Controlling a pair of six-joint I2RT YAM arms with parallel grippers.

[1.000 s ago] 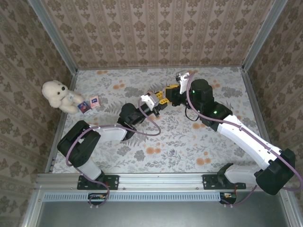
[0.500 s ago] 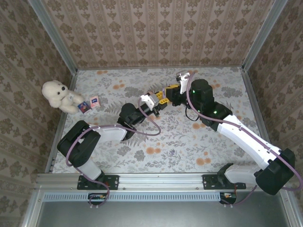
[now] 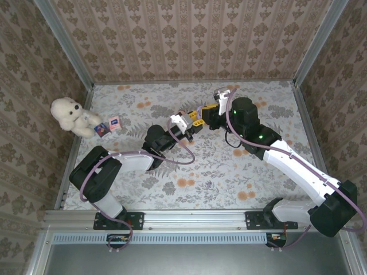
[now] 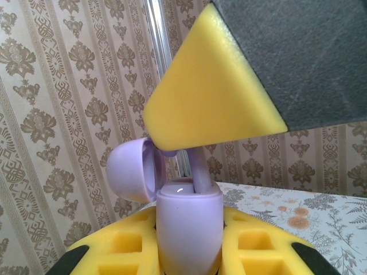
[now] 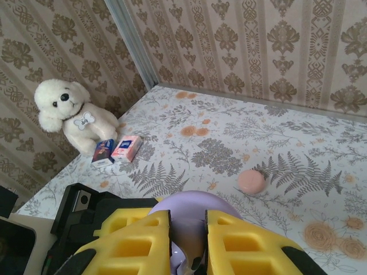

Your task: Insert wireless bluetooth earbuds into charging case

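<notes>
Two grips | left gripper (image 4: 189,243): charging case (image 4: 187,215) | right gripper (image 5: 188,229): earbud (image 4: 199,172)

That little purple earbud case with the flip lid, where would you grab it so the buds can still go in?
Grip the case low on its rounded body, squeezing opposite sides and approaching from the closed end, as the left gripper does. Its lid stands open to one side and the opening faces up, so a low hold leaves both free.

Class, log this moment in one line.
left gripper: shut on charging case, lid open | right gripper: shut on earbud | stem at case opening
</notes>
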